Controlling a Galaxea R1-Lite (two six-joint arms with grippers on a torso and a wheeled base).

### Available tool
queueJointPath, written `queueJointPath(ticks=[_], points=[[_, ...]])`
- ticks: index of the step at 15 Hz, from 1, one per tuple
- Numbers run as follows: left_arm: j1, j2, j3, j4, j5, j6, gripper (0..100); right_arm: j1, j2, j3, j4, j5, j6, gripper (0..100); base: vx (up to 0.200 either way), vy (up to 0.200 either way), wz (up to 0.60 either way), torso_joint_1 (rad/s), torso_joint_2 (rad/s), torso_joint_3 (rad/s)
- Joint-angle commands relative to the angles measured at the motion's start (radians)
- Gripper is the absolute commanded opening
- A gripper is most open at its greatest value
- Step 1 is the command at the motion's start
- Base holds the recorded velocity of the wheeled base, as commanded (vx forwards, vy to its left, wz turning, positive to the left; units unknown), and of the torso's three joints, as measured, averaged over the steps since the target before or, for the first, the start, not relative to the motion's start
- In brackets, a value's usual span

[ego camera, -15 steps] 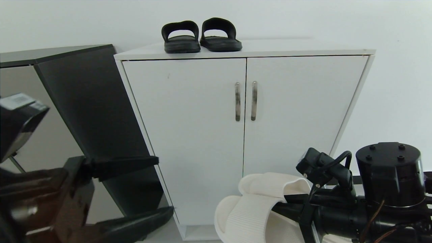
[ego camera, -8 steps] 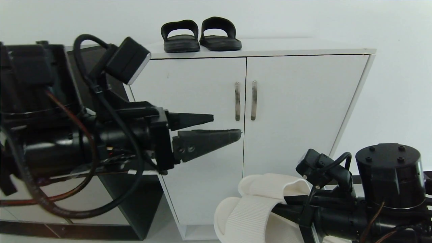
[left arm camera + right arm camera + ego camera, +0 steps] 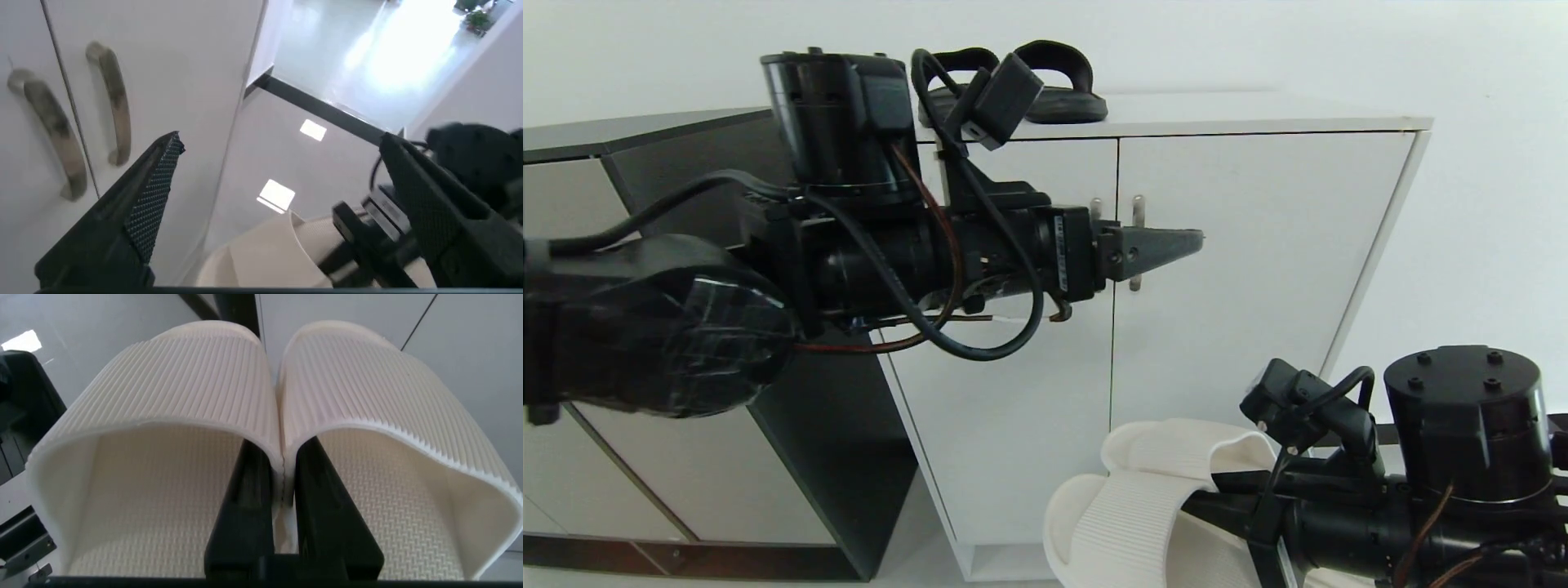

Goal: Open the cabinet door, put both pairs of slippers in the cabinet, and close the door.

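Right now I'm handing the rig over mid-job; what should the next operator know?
Left gripper: jaws open, empty, in front of the door handles.
Right gripper: jaws shut on the white slippers, pinching both straps together, low in front of the cabinet.
Black slippers: on the cabinet top.
Done: white pair picked up. Both doors are shut.
Left: open a door, put both pairs inside, close it.

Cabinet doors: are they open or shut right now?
Shut. Both doors lie flush with only a thin seam between them, and the two handles stand side by side.
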Motion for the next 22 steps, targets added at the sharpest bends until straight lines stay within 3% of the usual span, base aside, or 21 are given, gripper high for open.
queueJointPath(ticks=[1,6,10,13,16,18,22], points=[[-0.003,0.082,-0.063,0.0,0.007,-0.001,100,0.0,-0.001,0.001,0.0,0.001,-0.001,0,0.0,0.0,0.0,0.0,0.0,0.0],[0.005,0.153,-0.132,0.026,0.007,-0.004,100,0.002,0.002,0.003,0.0,0.001,-0.001,0,0.0,0.0,0.0,0.0,0.0,0.0],[0.032,0.156,-0.131,0.026,0.009,-0.004,100,0.002,0.002,0.003,0.0,0.001,-0.001,0,0.0,0.0,0.0,0.0,0.0,0.0],[0.034,0.158,-0.129,0.022,0.012,-0.044,100,0.002,0.002,0.012,0.0,0.001,-0.001,0,0.0,0.0,0.0,0.0,0.0,0.0],[0.043,0.173,-0.145,0.019,0.012,-0.046,100,0.002,0.002,0.012,0.0,0.001,-0.001,0,0.0,0.0,0.0,0.0,0.0,0.0],[0.055,0.205,-0.175,0.019,0.05,-0.046,100,0.002,0.005,0.012,0.0,0.001,-0.001,0,0.0,0.0,0.0,0.0,0.0,0.0],[0.055,0.237,-0.206,0.02,0.06,-0.046,100,0.002,0.005,0.013,0.0,0.001,-0.001,0,0.0,0.0,0.0,0.0,0.0,0.0]])
